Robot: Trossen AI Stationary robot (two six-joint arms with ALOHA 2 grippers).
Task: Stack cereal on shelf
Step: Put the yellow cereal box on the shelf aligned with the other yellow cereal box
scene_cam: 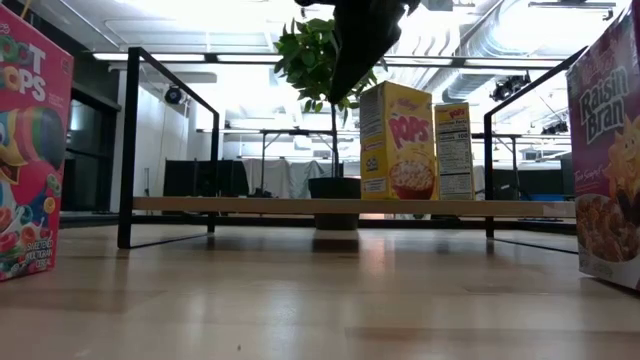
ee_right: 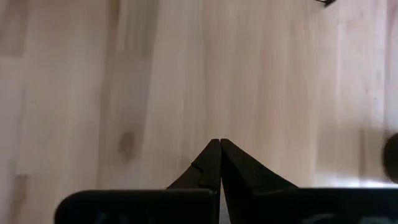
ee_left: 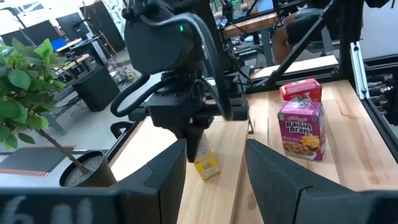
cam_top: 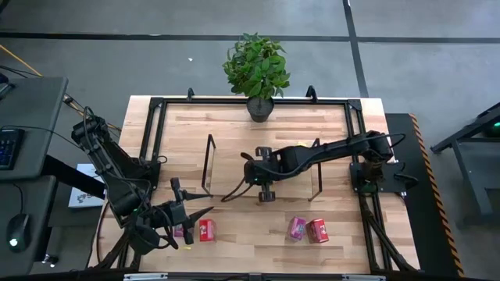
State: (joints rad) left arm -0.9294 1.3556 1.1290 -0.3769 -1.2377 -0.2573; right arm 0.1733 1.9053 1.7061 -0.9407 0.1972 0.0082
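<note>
The shelf (scene_cam: 250, 204) is a low wood board with black end frames (cam_top: 209, 164) in the middle of the table. Two yellow cereal boxes (scene_cam: 397, 140) (scene_cam: 455, 150) stand upright on it; the right arm hides them in the high view. My right gripper (ee_right: 219, 149) is shut and empty, pointing down above the board just beside a yellow box (ee_left: 206, 163). My left gripper (cam_top: 195, 206) is open and empty at the near left, above the table. A red box (cam_top: 205, 229) and a pink box (cam_top: 181, 231) stand by it. A pink box (cam_top: 297, 228) and a red box (cam_top: 316, 230) stand at the near right.
A potted plant (cam_top: 256, 70) stands at the table's far edge behind the shelf. A black rail frame (cam_top: 152, 117) runs round the table's edges. Bare wood lies between the two pairs of boxes along the near edge.
</note>
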